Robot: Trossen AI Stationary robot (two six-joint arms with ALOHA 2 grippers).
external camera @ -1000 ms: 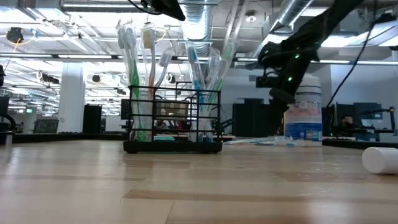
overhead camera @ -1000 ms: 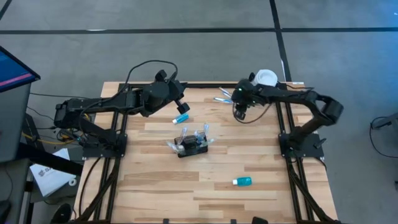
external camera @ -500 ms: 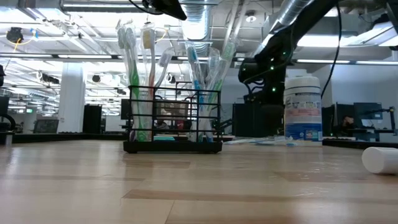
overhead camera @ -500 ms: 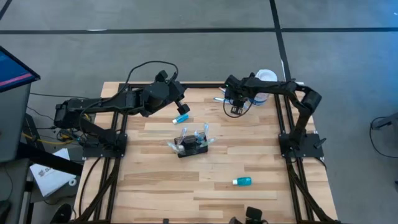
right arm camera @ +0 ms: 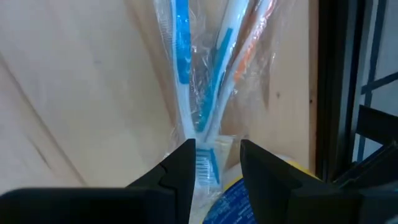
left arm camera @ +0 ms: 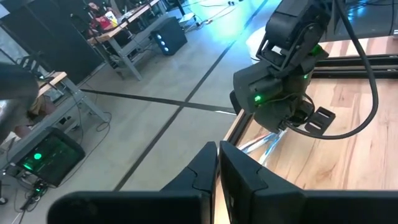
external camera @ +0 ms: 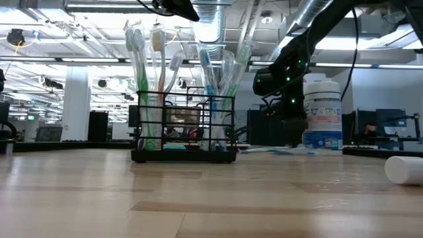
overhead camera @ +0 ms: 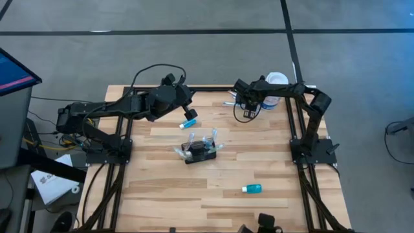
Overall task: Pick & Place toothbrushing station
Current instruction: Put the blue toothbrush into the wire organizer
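Standing near the middle of the bench (overhead camera: 162,188), the holder (overhead camera: 200,151) is a black wire-mesh rack resting upright on the wood, its compartments filled with toothbrushes (external camera: 153,79) whose heads rise above the rim; neither claw touches it; nearer the front edge, to the holder's right in the high view, lies a small teal tube (overhead camera: 252,188), well apart from everything else; a second teal tube (overhead camera: 188,122) lies just behind the holder, near the left claw (overhead camera: 189,111); the left claw hangs above the bench at the rear left of centre, its fingers (left arm camera: 205,174) pressed together and holding nothing; farther back and to the right, the right claw (overhead camera: 245,114) hovers low over the rear part of the bench, fingers (right arm camera: 180,168) parted partway with nothing between them; just beyond its fingertips lie wrapped toothbrushes (right arm camera: 205,81) in clear plastic, blue and orange handles showing, flat on the wood; at the rear right corner stands a white canister (external camera: 322,122) with a blue-and-yellow label, upright, beside the wrapped brushes; a white cylinder (external camera: 404,169) lies on its side at the low view's right edge.
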